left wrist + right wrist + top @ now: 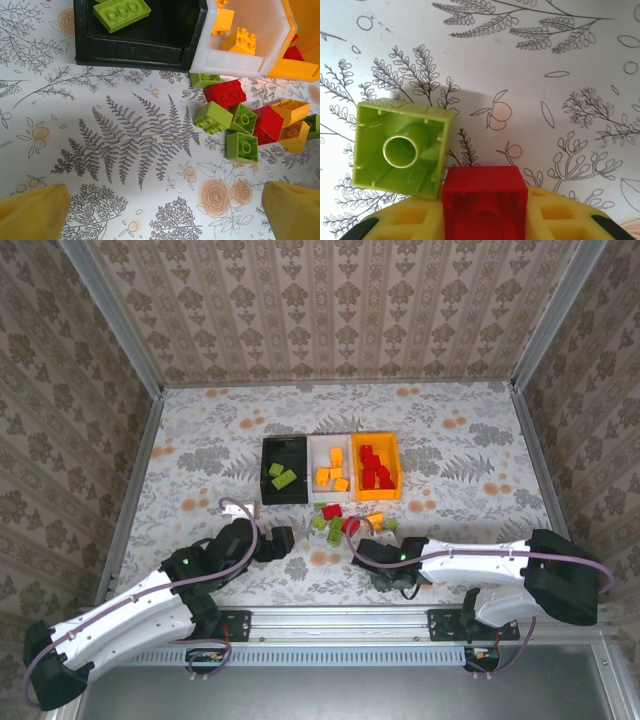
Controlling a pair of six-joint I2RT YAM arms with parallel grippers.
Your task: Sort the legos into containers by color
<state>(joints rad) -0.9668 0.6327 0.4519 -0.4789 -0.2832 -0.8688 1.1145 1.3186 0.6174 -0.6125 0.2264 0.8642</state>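
Right hand (485, 220) closed on a red brick (484, 192), pinched between its yellow fingers (420, 222) and low over the table (460, 460). A lime green brick (402, 150) lies hollow side up just beside it, its corner seeming to touch the red one. Reds sit in the orange bin (397, 465), oranges in the white bin (316, 455), greens in the black bin (284, 450), so this brick likely goes to the orange bin, beyond the loose legos (338, 520). Best to lift straight up first so the green neighbour is not dragged, clear the bin wall, then release low over the reds. Left hand (162, 212) spread wide and empty, the loose legos ahead and to its right.
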